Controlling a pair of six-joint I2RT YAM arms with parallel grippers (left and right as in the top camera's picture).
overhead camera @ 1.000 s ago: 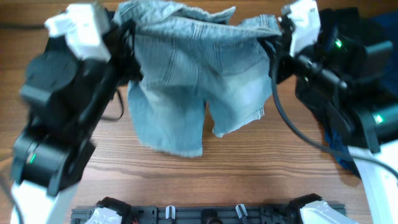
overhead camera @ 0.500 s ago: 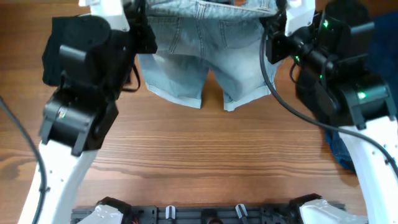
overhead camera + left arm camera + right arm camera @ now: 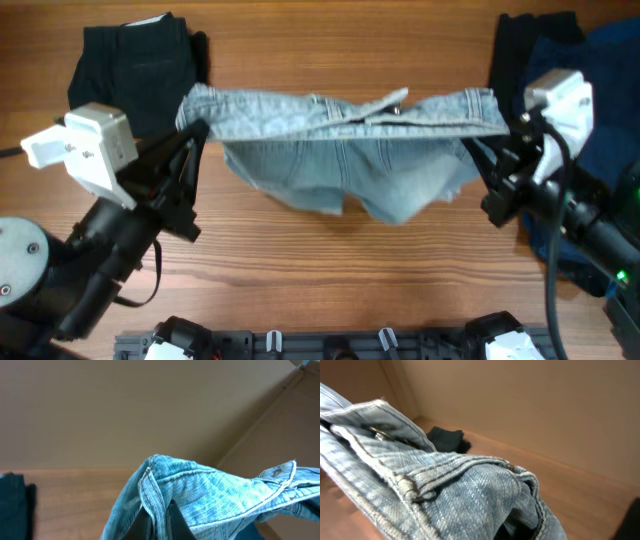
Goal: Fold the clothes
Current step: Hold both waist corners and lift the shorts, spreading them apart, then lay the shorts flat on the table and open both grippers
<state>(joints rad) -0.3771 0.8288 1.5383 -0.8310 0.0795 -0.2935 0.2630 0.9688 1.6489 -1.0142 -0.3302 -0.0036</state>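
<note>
A black garment lies flat on the wooden table, up and to the left of the denim shorts. Just below it, at the shorts' left end, the left gripper is clamped on the waistband. In the left wrist view the denim is pinched between the fingers, and both dark fingertips show.

The faded light-blue shorts hang stretched between the two arms. The waistband is pulled into a nearly straight line, and the legs sag below it toward the near side of the table. A plain brown board wall stands beyond the shorts at the table's far edge.

At the shorts' right end the right gripper is likewise clenched on the waistband. Its wrist camera shows bunched denim wrapped over the fingers, with a metal button on the band. Right of the shorts lie a black cloth and, touching it, a dark blue garment, partly under the right arm.
</note>
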